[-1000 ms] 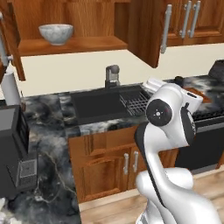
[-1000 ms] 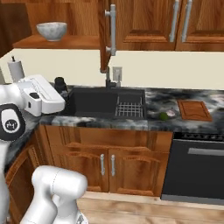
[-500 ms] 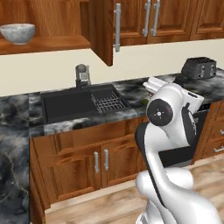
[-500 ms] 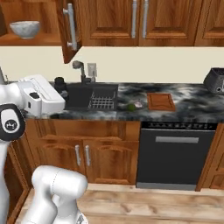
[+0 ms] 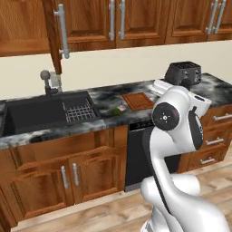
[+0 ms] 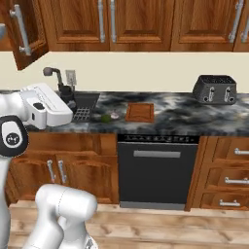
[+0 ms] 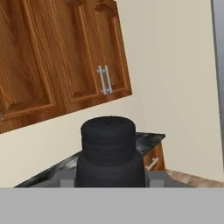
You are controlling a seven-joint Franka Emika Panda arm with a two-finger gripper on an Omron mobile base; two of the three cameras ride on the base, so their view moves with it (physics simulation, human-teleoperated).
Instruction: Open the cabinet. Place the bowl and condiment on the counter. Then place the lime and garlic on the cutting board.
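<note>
- One black condiment (image 7: 108, 151) sits clamped in our hand (image 7: 108, 181), close before the wrist camera.
- On the surface (image 6: 175, 116), lime (image 6: 105, 117) and garlic (image 6: 115, 115) lie touching, near the front edge, just left of the cutting board (image 6: 140, 112).
- Farther back, the cabinet (image 5: 54, 34) door hangs open above the sink (image 5: 34, 113).
- Toaster (image 6: 214, 89) stands toward the back edge.

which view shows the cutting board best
The right base view: the cutting board lies unobstructed near mid-frame, with the lime and garlic to its left. The left base view shows it too, but the arm crowds its right side.
</note>
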